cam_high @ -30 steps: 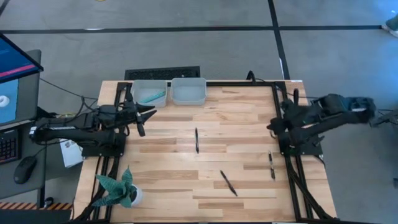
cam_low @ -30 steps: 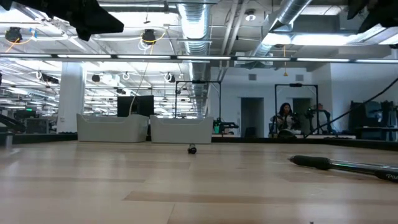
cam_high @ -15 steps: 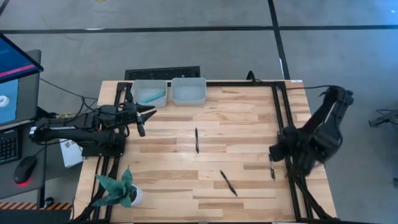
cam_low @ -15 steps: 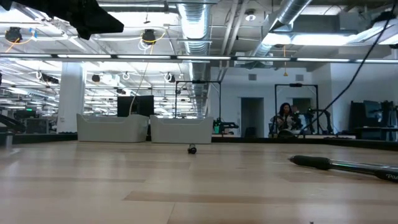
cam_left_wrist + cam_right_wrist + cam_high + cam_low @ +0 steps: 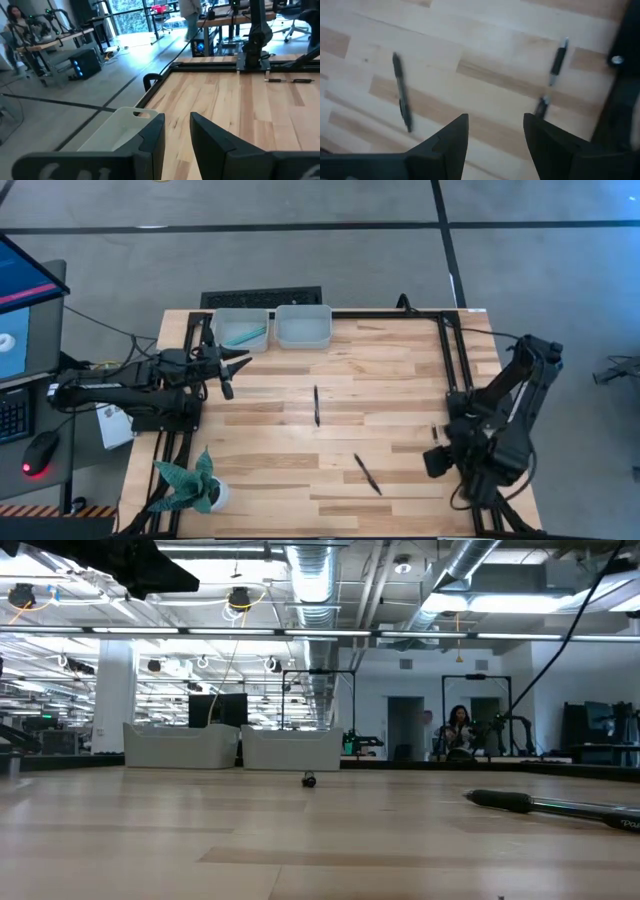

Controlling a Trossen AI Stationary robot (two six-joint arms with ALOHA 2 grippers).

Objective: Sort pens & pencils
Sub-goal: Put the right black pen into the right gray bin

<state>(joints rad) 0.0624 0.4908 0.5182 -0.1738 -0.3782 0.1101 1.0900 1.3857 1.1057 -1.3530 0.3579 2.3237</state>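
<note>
Hovering: right gripper (image 5: 432,461) is hanging released, holding nothing, beside a black pen (image 5: 437,442).
Axis: pen is lying lengthwise away from the trays (image 5: 303,326).
Nearer arm: right; left gripper (image 5: 232,366) is waiting, slightly parted, empty, near the trays.

Floor (image 5: 300,260): grey, smooth, crossed by dark lines. Ceiling (image 5: 330,580): exposed silver ducts above the floor, with strip lighting. Walls pale. A monitor (image 5: 25,310) stands at the floor's left edge. A seated person (image 5: 458,730) is visible at distant desks.
</note>
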